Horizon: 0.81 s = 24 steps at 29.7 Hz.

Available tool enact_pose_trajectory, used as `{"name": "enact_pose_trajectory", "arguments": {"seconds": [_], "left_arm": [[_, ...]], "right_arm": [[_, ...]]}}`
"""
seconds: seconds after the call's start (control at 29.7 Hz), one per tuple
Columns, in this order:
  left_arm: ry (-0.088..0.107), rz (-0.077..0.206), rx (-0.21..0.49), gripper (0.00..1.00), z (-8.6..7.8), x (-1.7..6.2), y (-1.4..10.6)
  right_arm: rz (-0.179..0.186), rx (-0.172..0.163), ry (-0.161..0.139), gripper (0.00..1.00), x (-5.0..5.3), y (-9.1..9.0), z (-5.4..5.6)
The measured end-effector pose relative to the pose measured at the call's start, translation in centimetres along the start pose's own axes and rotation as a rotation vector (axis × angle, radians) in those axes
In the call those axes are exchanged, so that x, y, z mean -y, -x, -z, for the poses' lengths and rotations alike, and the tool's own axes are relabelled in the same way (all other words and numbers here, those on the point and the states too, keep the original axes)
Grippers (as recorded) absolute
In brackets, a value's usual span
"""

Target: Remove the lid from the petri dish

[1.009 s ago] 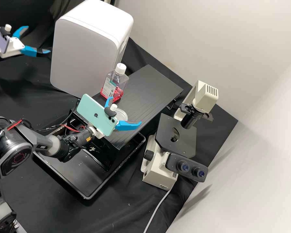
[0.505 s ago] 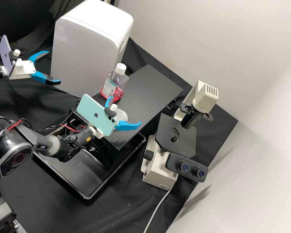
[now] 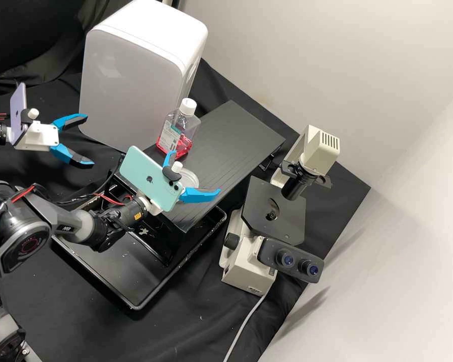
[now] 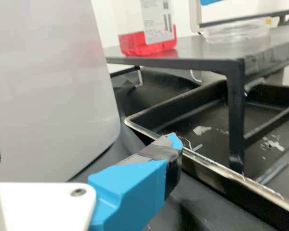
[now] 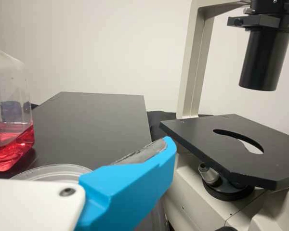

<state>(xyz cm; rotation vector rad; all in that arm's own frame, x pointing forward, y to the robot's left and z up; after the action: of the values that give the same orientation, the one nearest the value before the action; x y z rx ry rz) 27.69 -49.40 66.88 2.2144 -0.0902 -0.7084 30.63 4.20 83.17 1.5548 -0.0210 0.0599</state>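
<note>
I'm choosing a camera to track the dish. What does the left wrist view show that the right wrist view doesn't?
Left wrist view adds the white box and the black tray. Right wrist view adds the microscope stage and the black lens barrel above it. Shared: the petri dish, the red-liquid flask and the raised black platform.

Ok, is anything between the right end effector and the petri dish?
Nothing visible does. The open right end effector sits right at the clear round plastic petri dish on the black raised platform, its blue fingers spread either side. The clear bottle of red liquid stands beyond, apart.
</note>
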Motion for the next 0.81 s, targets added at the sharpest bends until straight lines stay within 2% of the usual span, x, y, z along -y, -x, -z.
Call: {"name": "enact_pose_trajectory", "arguments": {"seconds": [0.27, 0.47, 0.67, 0.81], "left_arm": [[-0.005, -0.03, 0.003, 1.0, 0.2, -0.57, -0.8], [-0.009, -0.066, -0.031, 1.0, 1.6, -1.43, -1.3], [-0.016, -0.082, -0.047, 1.0, 2.5, -1.86, -1.5], [-0.019, -0.094, -0.044, 1.0, 2.5, -2.14, -1.8]], "right_arm": [[0.0, 0.0, 0.0, 1.0, 0.0, 0.0, 0.0], [0.0, 0.0, 0.0, 1.0, 0.0, 0.0, 0.0], [0.0, 0.0, 0.0, 1.0, 0.0, 0.0, 0.0], [0.0, 0.0, 0.0, 1.0, 0.0, 0.0, 0.0]]}}
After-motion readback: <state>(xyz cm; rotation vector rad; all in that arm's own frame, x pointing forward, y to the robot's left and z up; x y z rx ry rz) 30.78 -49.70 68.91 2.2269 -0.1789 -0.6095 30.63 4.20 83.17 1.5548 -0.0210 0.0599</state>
